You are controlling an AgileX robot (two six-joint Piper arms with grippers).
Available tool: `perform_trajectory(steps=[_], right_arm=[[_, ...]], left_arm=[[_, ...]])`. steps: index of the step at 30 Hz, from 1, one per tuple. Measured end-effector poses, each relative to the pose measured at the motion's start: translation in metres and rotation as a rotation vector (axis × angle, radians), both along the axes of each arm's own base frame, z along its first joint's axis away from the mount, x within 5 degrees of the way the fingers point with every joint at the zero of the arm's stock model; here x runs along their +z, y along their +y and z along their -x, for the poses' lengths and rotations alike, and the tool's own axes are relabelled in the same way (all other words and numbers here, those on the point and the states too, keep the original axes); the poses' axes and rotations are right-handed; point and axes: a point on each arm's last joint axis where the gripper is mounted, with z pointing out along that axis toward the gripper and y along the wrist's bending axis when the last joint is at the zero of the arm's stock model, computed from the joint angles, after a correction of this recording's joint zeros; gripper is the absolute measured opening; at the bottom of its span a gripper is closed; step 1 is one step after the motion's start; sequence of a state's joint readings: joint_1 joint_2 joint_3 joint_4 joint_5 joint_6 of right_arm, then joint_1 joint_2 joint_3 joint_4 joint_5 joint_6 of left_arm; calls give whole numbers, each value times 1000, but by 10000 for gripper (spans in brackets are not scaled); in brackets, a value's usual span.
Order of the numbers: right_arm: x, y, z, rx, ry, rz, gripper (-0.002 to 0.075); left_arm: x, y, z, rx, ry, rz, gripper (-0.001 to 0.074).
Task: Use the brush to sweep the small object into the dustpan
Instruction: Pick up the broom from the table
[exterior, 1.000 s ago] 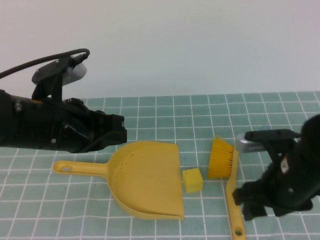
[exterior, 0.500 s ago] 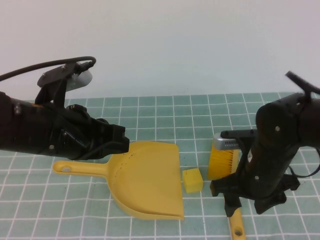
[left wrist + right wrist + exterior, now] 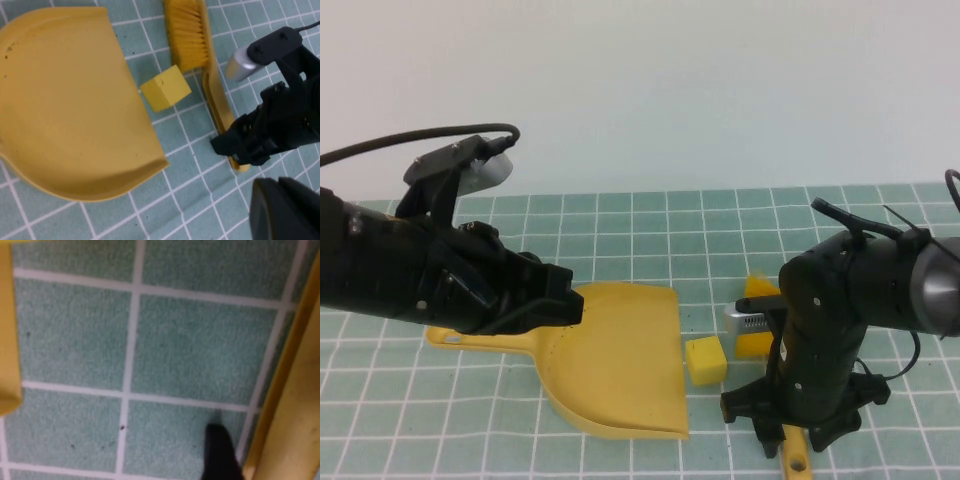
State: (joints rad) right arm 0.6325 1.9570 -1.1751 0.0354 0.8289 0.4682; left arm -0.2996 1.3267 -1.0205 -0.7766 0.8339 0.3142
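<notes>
- Yellow cube, the small object (image 3: 705,360), is lying on the bench just beside the dustpan (image 3: 620,360) mouth, with the brush (image 3: 192,35) bristles on its far side.
- The right tool (image 3: 790,425) is being held low over the brush handle, jaws apart.
- The handle should be gripped squarely before any sweeping is attempted.
- The left tool (image 3: 555,295) is being kept together above the dustpan handle.

We find no text, label, brand, number or sign that we can read in these views. The dustpan (image 3: 615,355), the brush (image 3: 197,47), the small object (image 3: 705,360) and the tiled worktop (image 3: 650,225) carry no writing.
</notes>
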Motion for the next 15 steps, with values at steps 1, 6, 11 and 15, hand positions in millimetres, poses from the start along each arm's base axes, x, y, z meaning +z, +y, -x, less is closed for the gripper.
perform_trajectory(steps=[1,6,11,15], right_arm=[[0,-1,0,0,-1,6,399],[0,-2,0,5,-3,21,206],[1,-2,0,5,4,26,190],[21,-5,0,10,-56,18,190]], left_arm=[[0,0,0,-1,1,0,0],[0,0,1,-5,6,-1,-2],[0,0,1,-7,4,-1,-2],[1,-2,1,3,16,29,2]])
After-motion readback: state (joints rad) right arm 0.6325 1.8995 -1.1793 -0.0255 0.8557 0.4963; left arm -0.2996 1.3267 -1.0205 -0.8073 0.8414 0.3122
